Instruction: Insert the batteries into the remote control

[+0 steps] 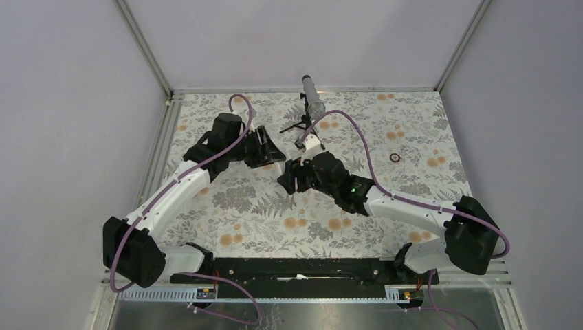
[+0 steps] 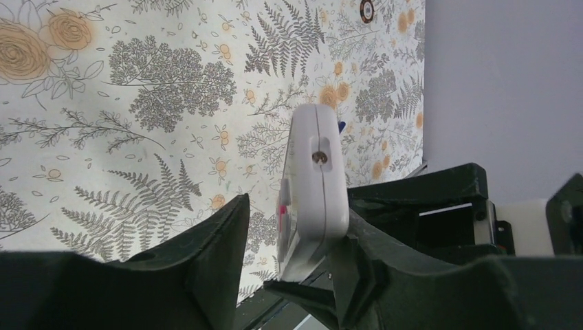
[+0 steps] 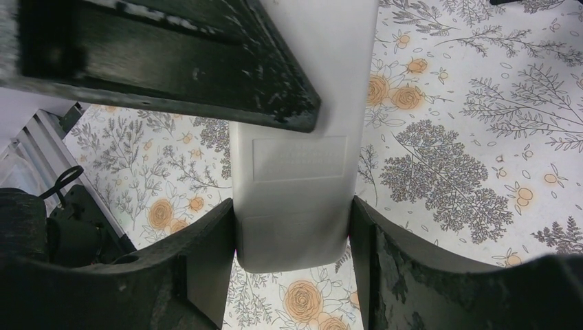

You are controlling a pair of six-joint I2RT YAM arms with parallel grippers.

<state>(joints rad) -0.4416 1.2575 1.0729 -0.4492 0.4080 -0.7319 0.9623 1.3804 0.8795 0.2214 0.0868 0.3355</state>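
The white remote control point(image 3: 295, 192) is up off the floral cloth, with my right gripper point(image 3: 292, 227) shut on its sides near one end. In the left wrist view the remote control point(image 2: 313, 179) is edge-on between the fingers of my left gripper point(image 2: 295, 220). The right finger point(image 2: 371, 240) touches it. The left finger point(image 2: 220, 234) stands a little apart, so these jaws are open. One left finger crosses the top of the right wrist view as a black bar point(image 3: 172, 55). From above, the left gripper point(image 1: 273, 157) and the right gripper point(image 1: 287, 177) meet mid-table. The batteries are not in view.
A microphone on a small tripod point(image 1: 313, 103) stands at the back centre. A small dark ring point(image 1: 394, 157) lies on the cloth to the right and also shows as a ring point(image 2: 366, 9) in the left wrist view. A dark blue tip point(image 2: 342, 126) peeks from behind the remote.
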